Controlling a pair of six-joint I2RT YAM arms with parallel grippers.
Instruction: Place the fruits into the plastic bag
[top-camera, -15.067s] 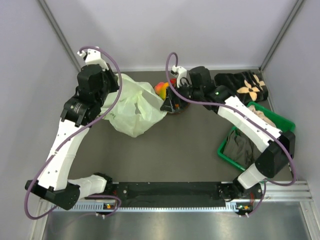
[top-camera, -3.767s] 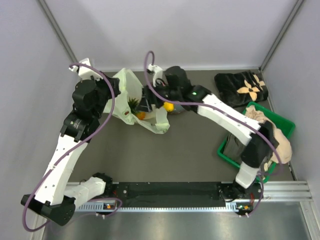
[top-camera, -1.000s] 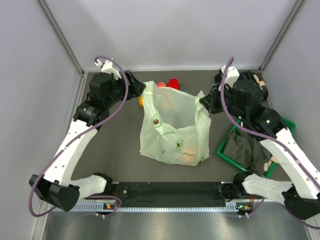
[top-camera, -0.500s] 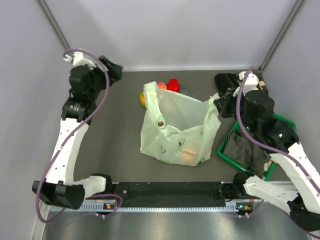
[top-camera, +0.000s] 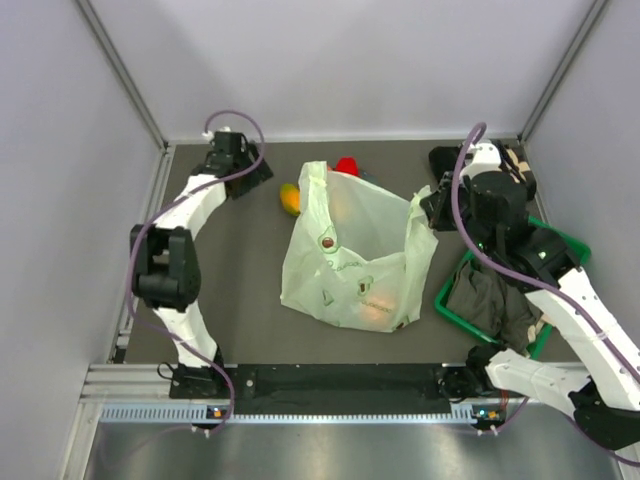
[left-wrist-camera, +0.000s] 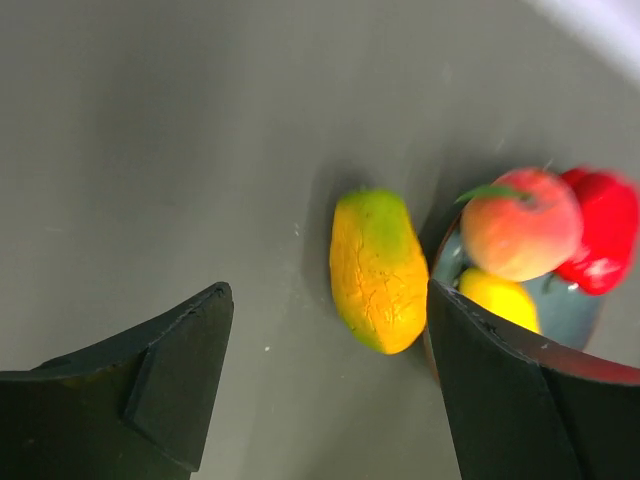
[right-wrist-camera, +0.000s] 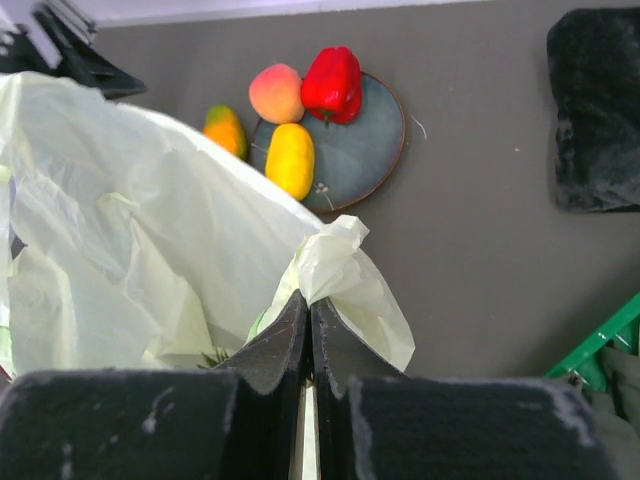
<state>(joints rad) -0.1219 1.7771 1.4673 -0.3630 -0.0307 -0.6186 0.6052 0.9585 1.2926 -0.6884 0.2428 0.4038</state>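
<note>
The dark table (top-camera: 240, 320) carries the pale green plastic bag (top-camera: 350, 260) in its middle, with the handles toward the far edge. An orange shape (top-camera: 375, 312) shows through the film at the near end. The right tool (right-wrist-camera: 308, 318) is clamped on one bag handle. The left tool (left-wrist-camera: 330, 300) hovers near the far edge, fingers spread wide and holding nothing. To its right, a grey plate (right-wrist-camera: 372, 150) bears a peach-coloured fruit (left-wrist-camera: 520, 222), a red one (left-wrist-camera: 600, 230) and a yellow one (left-wrist-camera: 505, 298). A mango (left-wrist-camera: 378, 270) lies on the table just beside the rim.
</note>
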